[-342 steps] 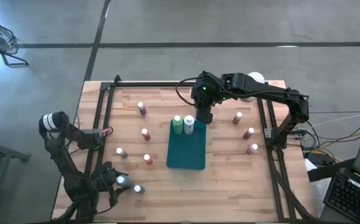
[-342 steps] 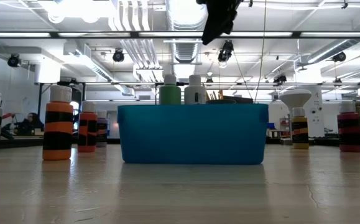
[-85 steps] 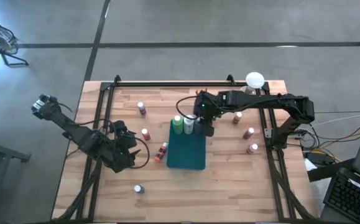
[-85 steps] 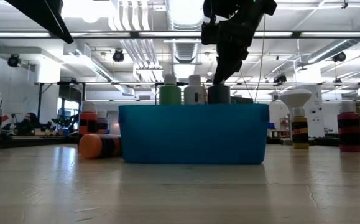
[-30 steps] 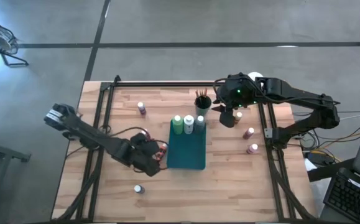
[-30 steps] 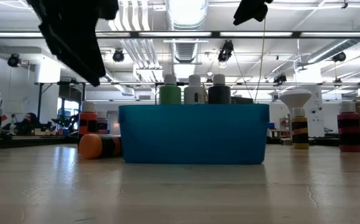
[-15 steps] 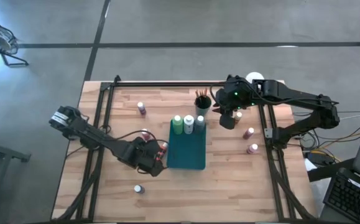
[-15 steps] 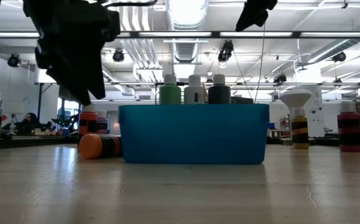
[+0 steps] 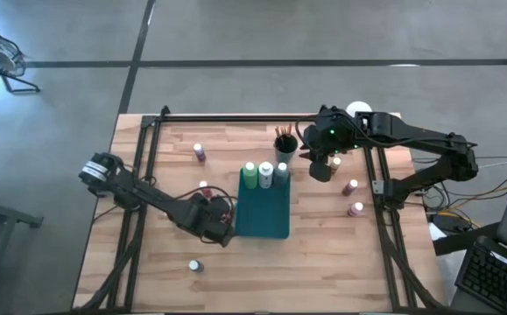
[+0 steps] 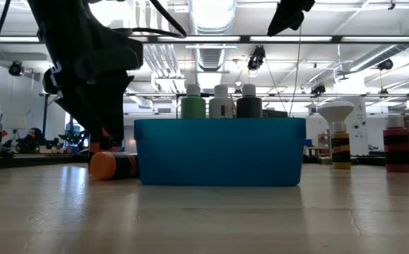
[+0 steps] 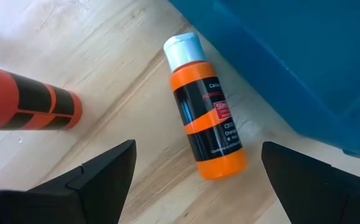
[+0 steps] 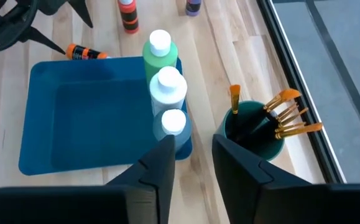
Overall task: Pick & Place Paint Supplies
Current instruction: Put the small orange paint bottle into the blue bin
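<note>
An orange paint bottle (image 11: 204, 118) with a white cap lies on its side on the wood, close to the left wall of the teal tray (image 9: 262, 223). My left gripper (image 11: 195, 186) hangs open just above it, one finger on either side, apart from it; the low view shows the bottle (image 10: 112, 166) under the gripper (image 10: 105, 137). Green, white and grey bottles (image 12: 164, 87) stand at the tray's far end. My right gripper (image 12: 194, 155) is high over the table's far right (image 9: 320, 169), open by a narrow gap, holding nothing.
A dark cup of brushes (image 12: 254, 127) stands beyond the tray's far right corner. A red-and-black bottle (image 11: 24, 99) stands near my left gripper. More small bottles stand at the left (image 9: 200, 153), near left (image 9: 195, 265) and right (image 9: 350, 186). A white-domed object (image 9: 358, 111) is at the far right.
My left gripper has come down toward the lying orange bottle beside the tray and has rolled about its own axis, staying open. The bottle has moved.
</note>
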Available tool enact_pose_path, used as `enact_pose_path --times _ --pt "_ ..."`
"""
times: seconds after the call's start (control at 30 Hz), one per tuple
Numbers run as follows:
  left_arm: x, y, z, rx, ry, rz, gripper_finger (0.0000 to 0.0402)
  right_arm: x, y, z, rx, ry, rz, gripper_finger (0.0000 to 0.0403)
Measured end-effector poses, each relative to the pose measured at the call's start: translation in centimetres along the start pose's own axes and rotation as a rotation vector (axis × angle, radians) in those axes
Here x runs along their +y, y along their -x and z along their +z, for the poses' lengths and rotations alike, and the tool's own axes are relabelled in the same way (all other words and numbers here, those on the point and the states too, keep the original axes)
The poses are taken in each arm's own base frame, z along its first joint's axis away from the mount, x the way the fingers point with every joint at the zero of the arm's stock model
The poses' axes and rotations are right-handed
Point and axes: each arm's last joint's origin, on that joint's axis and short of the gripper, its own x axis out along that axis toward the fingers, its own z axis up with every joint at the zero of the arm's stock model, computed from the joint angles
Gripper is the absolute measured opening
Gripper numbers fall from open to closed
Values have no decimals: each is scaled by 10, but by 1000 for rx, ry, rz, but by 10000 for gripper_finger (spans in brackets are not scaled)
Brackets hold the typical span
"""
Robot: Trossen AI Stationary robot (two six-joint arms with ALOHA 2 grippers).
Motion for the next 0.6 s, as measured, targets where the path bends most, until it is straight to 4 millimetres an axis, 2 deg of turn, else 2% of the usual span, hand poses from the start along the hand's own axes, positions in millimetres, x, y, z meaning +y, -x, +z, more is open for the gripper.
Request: enact_pose_path --times 0.37,0.6 --pt "-4 -3 3 -29 49 -22 351 0 0 0 -3 7 0 131" --pt "-5 -18 3 -13 48 18 351 0 0 0 -3 11 0 129"
